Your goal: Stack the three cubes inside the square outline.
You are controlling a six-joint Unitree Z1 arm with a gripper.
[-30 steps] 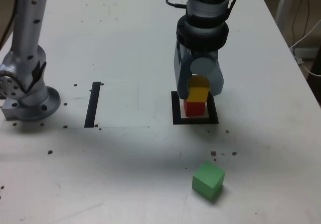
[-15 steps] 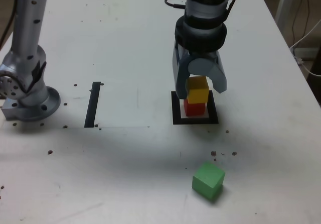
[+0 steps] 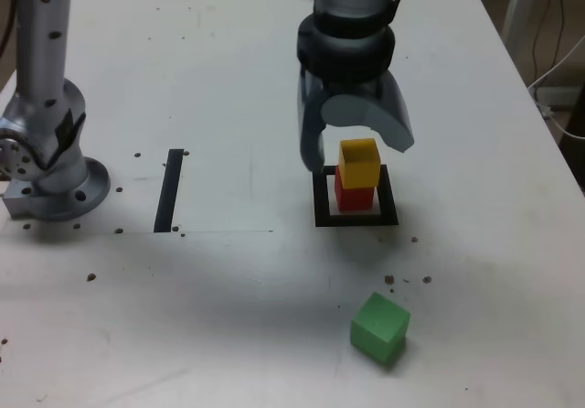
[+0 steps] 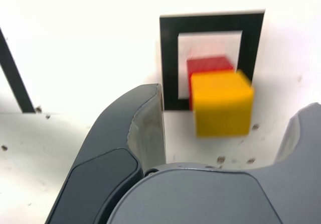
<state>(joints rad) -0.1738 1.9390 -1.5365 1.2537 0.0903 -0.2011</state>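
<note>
Exterior view: yellow cube (image 3: 359,163) seemingly rests on red (image 3: 354,194).

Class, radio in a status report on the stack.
Jaws open, holding nothing. Yellow cube atop red cube, inside square outline. Green cube outside, not blocking.

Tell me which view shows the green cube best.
The exterior view: the green cube shows there whole, with nothing in front of it. The wrist view does not show it at all.

The yellow cube (image 4: 222,103) hides part of the red cube (image 4: 208,66) in both views.
</note>
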